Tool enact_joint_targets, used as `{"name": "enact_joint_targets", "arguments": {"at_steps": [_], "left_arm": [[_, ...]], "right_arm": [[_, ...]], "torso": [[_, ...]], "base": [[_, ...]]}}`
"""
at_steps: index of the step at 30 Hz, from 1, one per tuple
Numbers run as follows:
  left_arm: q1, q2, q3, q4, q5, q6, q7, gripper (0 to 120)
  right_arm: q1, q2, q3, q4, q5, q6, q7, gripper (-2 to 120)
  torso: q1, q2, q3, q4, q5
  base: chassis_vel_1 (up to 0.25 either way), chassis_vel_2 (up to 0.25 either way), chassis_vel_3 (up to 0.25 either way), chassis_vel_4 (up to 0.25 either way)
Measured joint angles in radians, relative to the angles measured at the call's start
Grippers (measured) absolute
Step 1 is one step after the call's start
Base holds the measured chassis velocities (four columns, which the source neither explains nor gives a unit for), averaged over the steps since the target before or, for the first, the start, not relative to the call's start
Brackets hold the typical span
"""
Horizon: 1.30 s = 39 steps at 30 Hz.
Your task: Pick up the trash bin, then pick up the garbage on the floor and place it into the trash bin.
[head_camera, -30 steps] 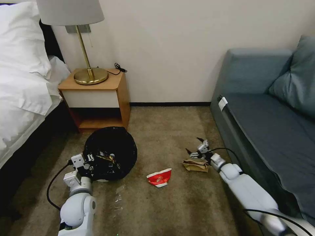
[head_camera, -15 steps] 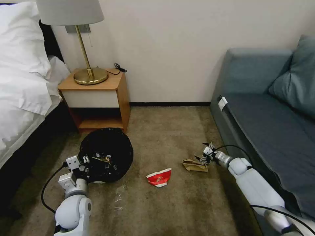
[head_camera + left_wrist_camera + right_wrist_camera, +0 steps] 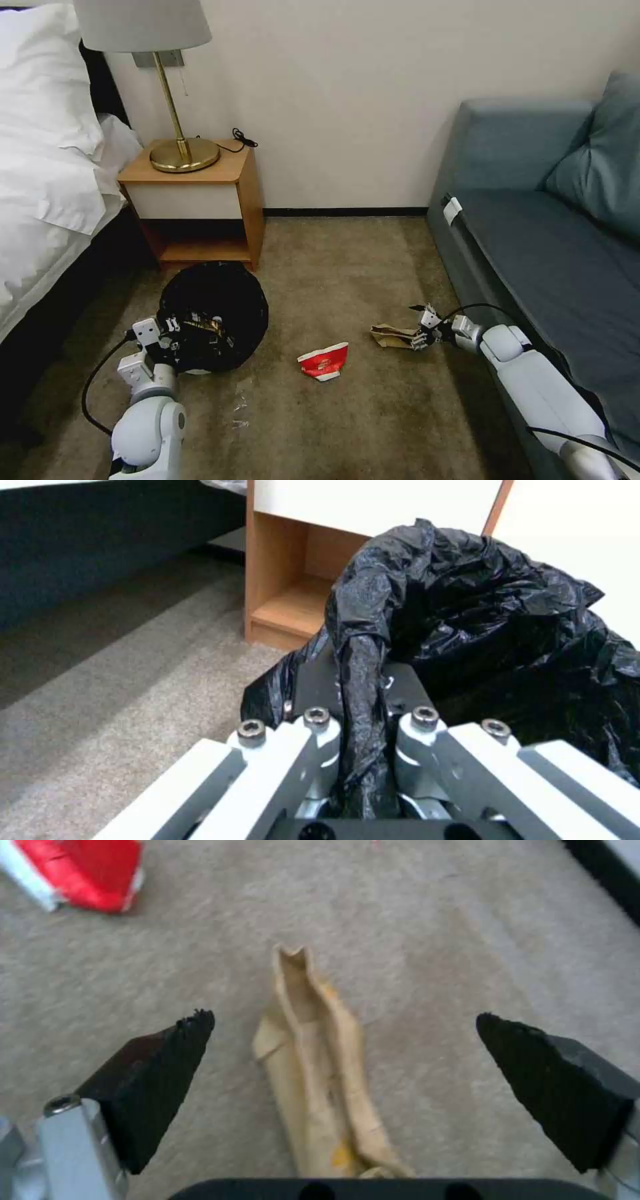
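The trash bin [image 3: 220,307], white with a crinkly black bag over its rim, hangs tilted in front of the nightstand. My left gripper [image 3: 170,331] is shut on its near rim. In the left wrist view the fingers [image 3: 320,730] pinch a fold of the black bag [image 3: 480,630]. A yellow-brown wrapper [image 3: 208,325] lies inside the bin. The crumpled brown paper [image 3: 393,335] lies on the carpet. My right gripper [image 3: 417,328] is low at its right end and open. In the right wrist view the paper [image 3: 320,1065] sits between the spread fingertips [image 3: 173,1060]. A crushed red-and-white cup [image 3: 325,361] lies between the bin and the paper.
A wooden nightstand [image 3: 200,200] with a brass lamp [image 3: 180,150] stands behind the bin, and a bed [image 3: 47,187] is at the left. A blue-grey sofa [image 3: 533,233] runs along the right, close to my right arm. Open carpet [image 3: 333,267] lies in the middle.
My right gripper has dropped toward the floor and swung to the paper's right end, so the paper now lies between its fingers. The left arm has carried the bin slightly left.
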Motion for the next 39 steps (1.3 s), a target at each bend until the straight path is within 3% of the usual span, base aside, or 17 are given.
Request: {"name": "enact_joint_targets", "arguments": {"at_steps": [7, 20, 31, 34, 39], "left_arm": [[0.006, 0.0, 0.002, -0.002, 0.001, 0.0, 0.0, 5], [0.016, -0.002, -0.005, -0.01, 0.001, -0.004, 0.0, 5], [0.019, -0.002, -0.009, -0.014, 0.0, -0.006, -0.001, 5], [0.019, -0.002, -0.006, -0.018, 0.0, -0.006, -0.004, 5], [0.021, -0.002, -0.004, -0.026, 0.001, -0.007, -0.007, 5]], "right_arm": [[0.031, 0.032, 0.008, -0.067, -0.089, 0.01, -0.002, 100], [0.136, 0.186, -0.011, -0.293, -0.251, -0.033, 0.167, 100], [0.147, 0.194, 0.062, -0.388, -0.287, -0.064, 0.167, 100], [0.146, 0.194, 0.078, -0.404, -0.271, -0.064, 0.16, 95], [0.143, 0.193, 0.086, -0.416, -0.225, -0.067, 0.159, 72]], "torso": [[0.0, 0.0, 0.0, 0.0002, -0.0002], [0.0, 0.0, 0.0, 0.0003, -0.0001], [0.0, 0.0, 0.0, 0.0, -0.0001], [0.0, 0.0, 0.0, 0.0, 0.0], [0.0, 0.0, 0.0, 0.0, -0.0002]], "base": [[0.0, 0.0, 0.0, 0.0], [0.0, 0.0, 0.0, 0.0], [0.0, 0.0, 0.0, 0.0], [0.0, 0.0, 0.0, 0.0], [0.0, 0.0, 0.0, 0.0]]}}
